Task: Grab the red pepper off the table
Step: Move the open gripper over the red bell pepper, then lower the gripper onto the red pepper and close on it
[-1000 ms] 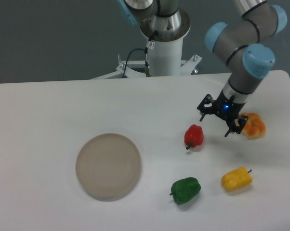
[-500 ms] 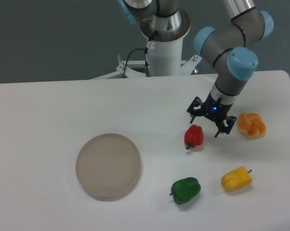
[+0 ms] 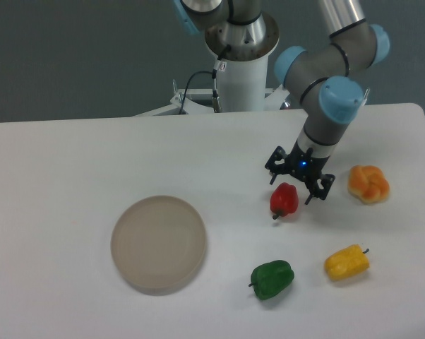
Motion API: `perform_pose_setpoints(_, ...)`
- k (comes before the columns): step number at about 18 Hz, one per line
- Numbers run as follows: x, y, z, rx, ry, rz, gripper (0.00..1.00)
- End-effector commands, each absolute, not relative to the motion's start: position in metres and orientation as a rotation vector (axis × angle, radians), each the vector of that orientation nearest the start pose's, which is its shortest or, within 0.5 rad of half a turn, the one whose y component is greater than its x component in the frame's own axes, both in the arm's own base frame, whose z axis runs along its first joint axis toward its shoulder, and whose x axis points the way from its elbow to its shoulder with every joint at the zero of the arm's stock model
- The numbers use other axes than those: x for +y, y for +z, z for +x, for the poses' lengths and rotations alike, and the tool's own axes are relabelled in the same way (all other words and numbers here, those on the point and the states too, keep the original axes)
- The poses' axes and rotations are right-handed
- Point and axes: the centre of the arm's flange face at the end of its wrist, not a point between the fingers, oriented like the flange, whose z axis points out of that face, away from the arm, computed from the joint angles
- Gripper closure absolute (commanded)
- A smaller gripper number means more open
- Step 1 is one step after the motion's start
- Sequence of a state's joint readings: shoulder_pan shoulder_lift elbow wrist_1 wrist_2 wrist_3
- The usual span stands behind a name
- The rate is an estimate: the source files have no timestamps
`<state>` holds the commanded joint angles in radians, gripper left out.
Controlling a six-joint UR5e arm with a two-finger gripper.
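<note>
The approach step is in hand: the gripper (image 3: 298, 181), fingers spread, hovers above the red pepper (image 3: 284, 200) on the desk (image 3: 71, 176). Next, it likely needs centring and lowering.

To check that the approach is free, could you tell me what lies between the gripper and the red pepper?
Nothing: in the camera view the open gripper hangs just above the red pepper, with only bare white table around it.

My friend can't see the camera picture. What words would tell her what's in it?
A robot arm's open gripper hovers just above a red pepper on a white table. Nearby lie a green pepper, yellow pepper, orange knotted bun and round beige plate.
</note>
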<state>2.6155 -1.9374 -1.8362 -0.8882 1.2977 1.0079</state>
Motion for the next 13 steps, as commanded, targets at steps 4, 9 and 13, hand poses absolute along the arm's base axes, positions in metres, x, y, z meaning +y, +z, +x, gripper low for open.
perform_pose_setpoints(4,0.428,0.233,-0.419,-0.042,-0.138,-2.878,0.0)
perform_pose_setpoints(9,0.43,0.232,-0.427,-0.045,-0.124,-2.875,0.0)
perform_pose_setpoints(13,0.43,0.226,-0.427,-0.042,-0.135,-2.879,0.0)
